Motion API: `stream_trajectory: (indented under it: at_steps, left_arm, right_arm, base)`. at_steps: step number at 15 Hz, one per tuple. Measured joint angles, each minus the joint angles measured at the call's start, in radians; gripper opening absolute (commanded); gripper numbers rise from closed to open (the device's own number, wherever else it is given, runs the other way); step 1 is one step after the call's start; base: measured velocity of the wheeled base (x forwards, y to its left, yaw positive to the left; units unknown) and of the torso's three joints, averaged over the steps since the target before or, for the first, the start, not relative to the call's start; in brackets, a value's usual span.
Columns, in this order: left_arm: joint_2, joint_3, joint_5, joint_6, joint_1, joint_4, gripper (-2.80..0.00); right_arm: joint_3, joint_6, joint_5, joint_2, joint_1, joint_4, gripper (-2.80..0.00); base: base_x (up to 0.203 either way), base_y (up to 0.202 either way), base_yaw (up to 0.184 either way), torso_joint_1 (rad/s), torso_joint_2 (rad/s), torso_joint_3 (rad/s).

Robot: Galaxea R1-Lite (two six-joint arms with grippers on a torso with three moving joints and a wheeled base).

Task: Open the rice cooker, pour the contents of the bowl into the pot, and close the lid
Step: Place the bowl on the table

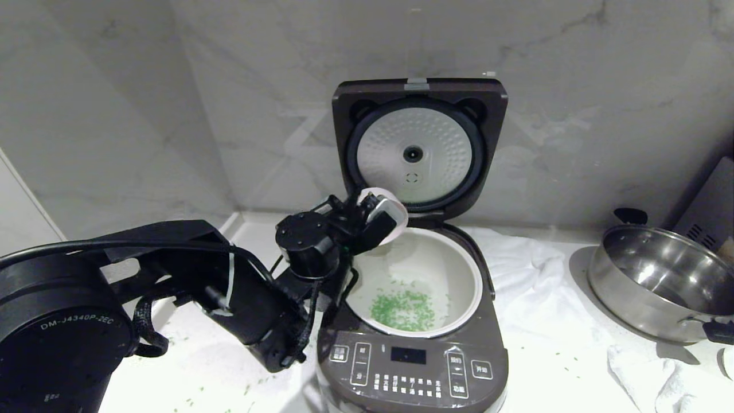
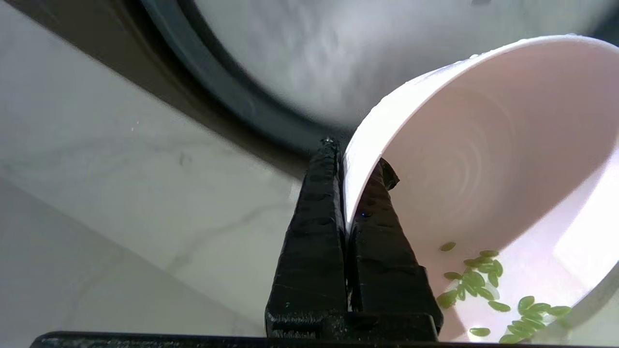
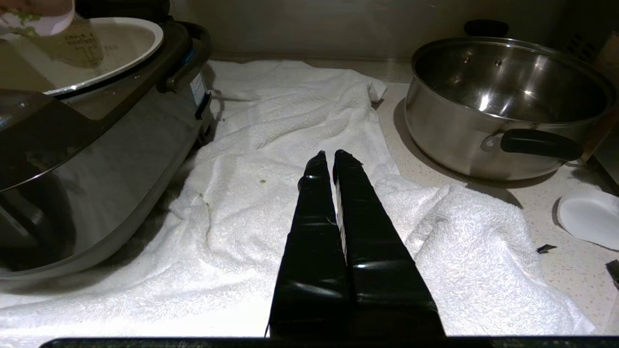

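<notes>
Green grains (image 1: pixel 403 310) are lying in a loose heap on the floor of the cream-white pot (image 1: pixel 453 269), toward the lower part of the pot's round opening in the head view. That pot is sitting inside the dark rice cooker (image 1: pixel 413 367), low in the centre of the frame, and the lid (image 1: pixel 420 146) is standing upright behind it against the marble wall, showing its pale dimpled plate.

Over the pot's upper left rim the left pincer (image 1: pixel 383 217) is gripping the bowl (image 1: pixel 395 215), clenched on the wall of it. In the left wrist view one black finger is lying outside the pink rim and the other inside, with the bowl (image 2: pixel 483 159) tipped on its side and a scatter of grains (image 2: pixel 488 290) clinging along its low edge.

A few stray green bits are dotting the pale worktop (image 1: pixel 218 378) at the lower left of the head view.

Outside the head view, the right pincer (image 3: pixel 333 157) is hanging above a rumpled white towel (image 3: pixel 271 145), its two fingers pressed together on nothing. A steel pan (image 3: pixel 508 106) with black handles is standing in the upper right of that wrist view, on the worktop beside the towel, well apart from the cooker.
</notes>
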Motion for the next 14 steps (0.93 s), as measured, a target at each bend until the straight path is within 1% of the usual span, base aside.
stream_trajectory:
  at_steps: [2, 4, 12, 14]
  left_arm:
    - [-0.008, 0.068, -0.012, 0.036, 0.007, -0.004, -2.80]
    - [-0.009, 0.099, -0.014, 0.047, 0.015, -0.003, -2.80]
    - [-0.030, -0.043, -0.012, 0.039, 0.009, 0.000, -2.80]
    - [-0.040, -0.031, -0.012, 0.039, 0.008, -0.001, -2.80]
  right_arm:
    - [0.000, 0.000, 0.000, 0.000, 0.000, 0.000, -2.80]
    - [0.000, 0.000, 0.000, 0.000, 0.000, 0.000, -2.80]
    - [0.000, 0.000, 0.000, 0.000, 0.000, 0.000, -2.80]
    - [0.000, 0.000, 0.000, 0.000, 0.000, 0.000, -2.80]
  base:
    - [0.000, 0.000, 0.000, 0.000, 0.00, 0.000]
    - [0.000, 0.000, 0.000, 0.000, 0.00, 0.000]
    - [0.000, 0.000, 0.000, 0.000, 0.00, 0.000]
    - [0.000, 0.000, 0.000, 0.000, 0.00, 0.000]
